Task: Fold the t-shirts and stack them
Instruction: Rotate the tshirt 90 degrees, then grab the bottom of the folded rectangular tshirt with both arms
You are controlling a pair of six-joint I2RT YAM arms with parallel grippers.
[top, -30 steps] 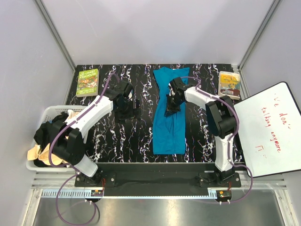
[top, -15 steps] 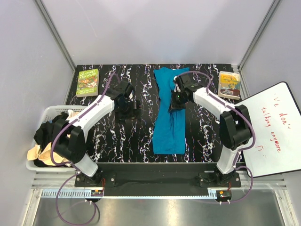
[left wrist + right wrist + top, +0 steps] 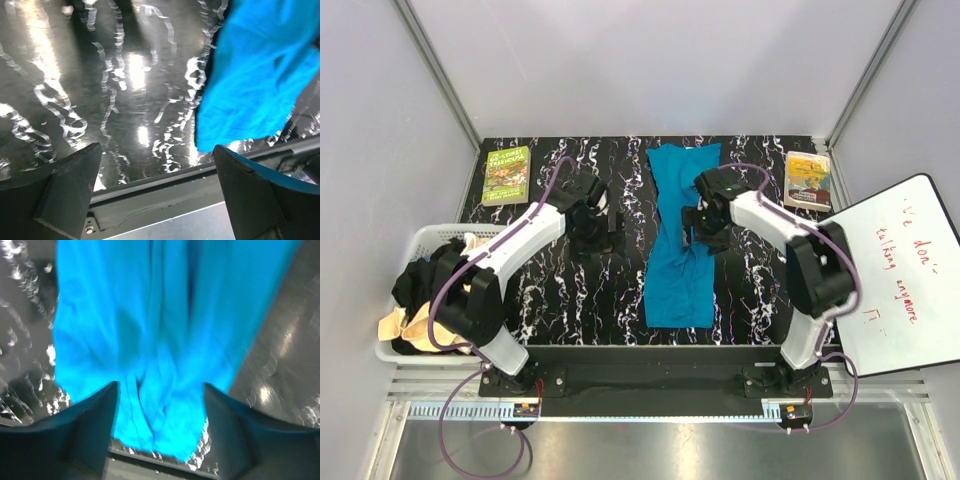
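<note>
A teal t-shirt [image 3: 678, 262] lies on the black marbled table [image 3: 540, 290] as a long narrow strip running from the back edge to the front. In the right wrist view this teal t-shirt [image 3: 165, 315] fills the frame. My right gripper [image 3: 706, 224] hovers over the shirt's middle; the right gripper [image 3: 160, 390] is open, with cloth below its fingers and nothing pinched. My left gripper [image 3: 603, 238] stands over bare table to the left of the shirt. The left gripper [image 3: 157, 152] is open and empty, and the teal t-shirt [image 3: 255, 75] shows to its right.
A white slatted basket [image 3: 420, 236] off the table's left side holds a black t-shirt [image 3: 420, 282] and cream t-shirts [image 3: 400, 326]. A green book [image 3: 506, 174] lies back left, a yellow book [image 3: 808, 180] back right. A whiteboard [image 3: 895, 275] leans at the right.
My right gripper was shut on the teal shirt, carried its fold rightward, then opened and let go. The left gripper shifted slightly right and opened a little wider.
</note>
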